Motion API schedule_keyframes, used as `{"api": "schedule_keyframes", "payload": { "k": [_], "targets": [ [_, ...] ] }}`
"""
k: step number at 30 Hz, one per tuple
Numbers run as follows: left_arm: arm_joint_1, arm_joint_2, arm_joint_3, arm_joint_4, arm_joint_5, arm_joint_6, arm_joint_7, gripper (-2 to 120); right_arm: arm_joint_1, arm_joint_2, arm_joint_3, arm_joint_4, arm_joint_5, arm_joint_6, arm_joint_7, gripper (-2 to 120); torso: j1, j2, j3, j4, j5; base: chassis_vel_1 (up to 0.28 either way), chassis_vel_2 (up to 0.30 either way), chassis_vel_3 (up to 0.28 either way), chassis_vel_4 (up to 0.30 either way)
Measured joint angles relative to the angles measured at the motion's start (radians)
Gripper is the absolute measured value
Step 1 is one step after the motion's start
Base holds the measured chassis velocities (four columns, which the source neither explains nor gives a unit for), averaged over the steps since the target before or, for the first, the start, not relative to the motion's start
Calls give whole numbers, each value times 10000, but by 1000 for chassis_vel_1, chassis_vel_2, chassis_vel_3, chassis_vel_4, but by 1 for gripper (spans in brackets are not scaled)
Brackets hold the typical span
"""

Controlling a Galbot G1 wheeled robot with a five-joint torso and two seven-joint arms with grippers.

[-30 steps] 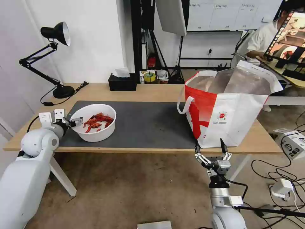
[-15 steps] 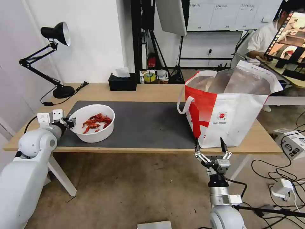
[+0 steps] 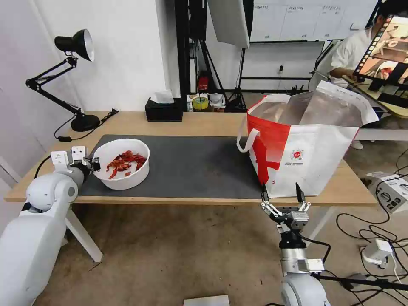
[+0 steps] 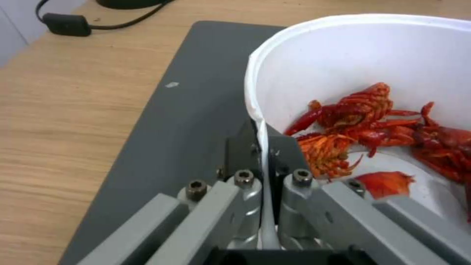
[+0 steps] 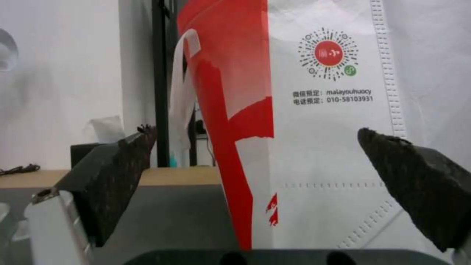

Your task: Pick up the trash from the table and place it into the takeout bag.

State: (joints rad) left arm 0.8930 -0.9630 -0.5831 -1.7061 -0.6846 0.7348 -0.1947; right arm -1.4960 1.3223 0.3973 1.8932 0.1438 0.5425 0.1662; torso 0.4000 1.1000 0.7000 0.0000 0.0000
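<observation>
Evidently the left gripper [image 4: 265, 147] pinched the bowl [image 3: 122, 163]'s rim — a hold for lifting toward the takeout bag [image 3: 304, 146] — while the right gripper [image 3: 280, 196] waited, spread, in front of the bag.

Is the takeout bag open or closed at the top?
Open: the takeout bag stands upright, its mouth spread and silver lining showing.

Glossy white rounded arms [image 3: 40, 212], grey metal linkages with hex screws, seemingly rubbery black fingertips [image 5: 417, 180].
</observation>
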Motion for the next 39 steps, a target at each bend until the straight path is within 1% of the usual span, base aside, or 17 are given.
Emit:
{"api": "schedule_keyframes", "payload": {
  "k": [3,4,10,12,14,20,23,28,31,32,35,36,39],
  "targets": [
    [-84,-70,9,-159,-684,0,-245,0,-1,0,0,5,0,-2,0,100,0,0,0,0,0,0,0,0,0],
    [-84,-70,9,-159,-684,0,-245,0,-1,0,0,5,0,-2,0,100,0,0,0,0,0,0,0,0,0],
    [-369,-93,217,-721,-990,4,-436,0,-47,0,24,49,0,-4,-23,100,0,0,0,-1,0,0,0,0,0],
    [-382,-92,225,-740,-999,4,-442,0,-48,0,26,51,0,-3,-24,100,0,0,0,0,0,0,0,0,0],
    [-534,-79,321,-974,-1154,5,-545,0,-79,2,56,63,0,-4,-33,100,0,0,1,-1,0,0,0,0,0],
    [-698,-66,453,-1177,-1469,-26,-740,0,-125,3,99,71,-2,-4,-52,100,0,0,0,0,0,0,0,0,0],
    [-1036,-88,631,-1366,-1939,-98,-987,0,-174,26,109,109,-8,-3,-72,100,0,0,0,-1,0,0,0,0,0],
    [-1302,-78,722,-1468,-2216,-130,-1184,0,-211,46,112,142,-18,-3,-78,100,0,0,1,-1,0,0,0,0,0],
    [-1601,15,845,-1647,-2939,-191,-1622,0,-229,62,114,156,-36,-3,-81,100,0,-1,0,0,-1,0,0,0,0],
    [-1601,15,845,-1647,-2939,-191,-1622,0,-229,62,114,156,-36,-3,-81,100,0,-1,0,0,-1,0,0,0,0],
    [-2159,144,1173,-1847,-3534,-267,-2010,0,-277,122,84,196,-77,-3,-86,100,0,0,0,0,-1,0,0,0,0],
    [-2159,144,1173,-1847,-3534,-267,-2010,0,-277,122,84,196,-77,-3,-86,100,0,0,0,0,-1,0,0,0,0],
    [-2754,195,1566,-1908,-4014,-312,-2268,0,-326,139,82,229,-91,-3,-88,100,0,0,0,0,-1,0,0,0,0]
  ]
}}
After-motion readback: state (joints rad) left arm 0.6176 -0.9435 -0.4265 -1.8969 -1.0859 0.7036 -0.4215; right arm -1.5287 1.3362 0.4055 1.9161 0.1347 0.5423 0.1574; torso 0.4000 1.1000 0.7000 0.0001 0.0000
